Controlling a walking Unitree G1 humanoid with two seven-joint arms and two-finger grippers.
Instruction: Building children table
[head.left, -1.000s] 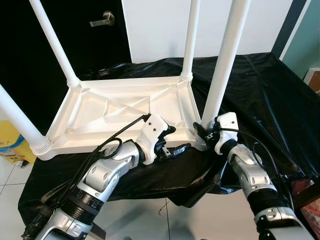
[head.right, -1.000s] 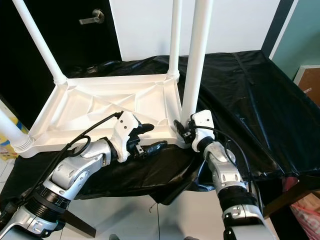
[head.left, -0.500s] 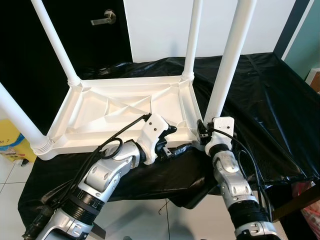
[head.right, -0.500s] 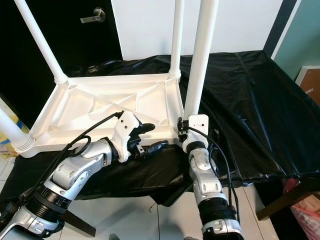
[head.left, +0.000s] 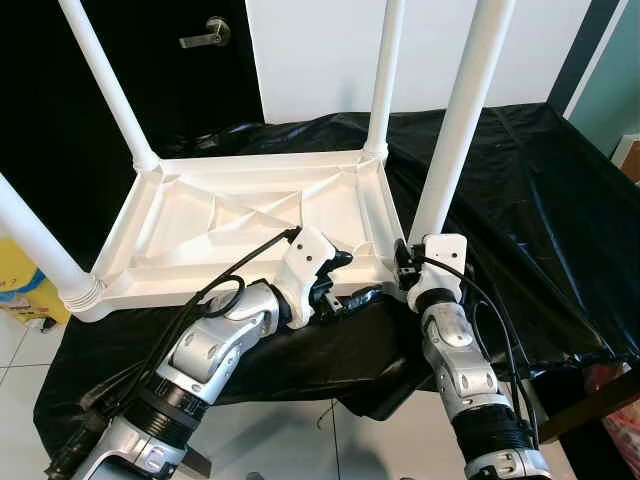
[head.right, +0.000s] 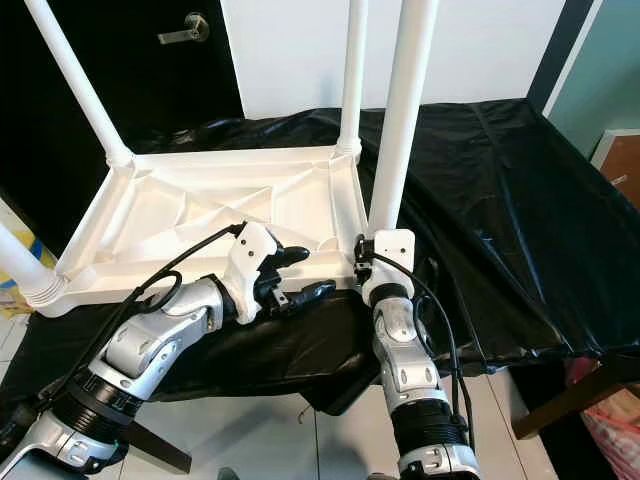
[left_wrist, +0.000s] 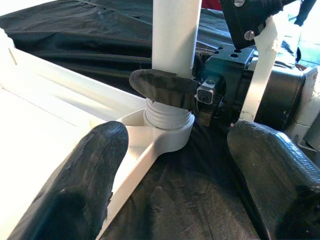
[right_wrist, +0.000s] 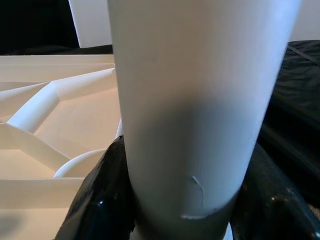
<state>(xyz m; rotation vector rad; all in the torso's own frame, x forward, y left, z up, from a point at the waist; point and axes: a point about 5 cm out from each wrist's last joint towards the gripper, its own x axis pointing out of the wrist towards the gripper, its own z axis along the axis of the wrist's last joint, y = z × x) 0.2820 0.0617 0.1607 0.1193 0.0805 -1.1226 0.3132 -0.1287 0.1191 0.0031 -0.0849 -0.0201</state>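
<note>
Table leg (head.left: 455, 125) base hidden behind clamped right tool (head.left: 405, 268).

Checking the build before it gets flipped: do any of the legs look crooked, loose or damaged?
Nothing looks damaged. The white plastic tabletop lies upside down on the black sheet. The near-right white leg, gripped at its base by the right gripper, leans slightly, and its ribbed end still shows above the corner socket.

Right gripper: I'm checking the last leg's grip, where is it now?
The right gripper clamps the near-right table leg just above its corner socket, right of the left gripper.
</note>
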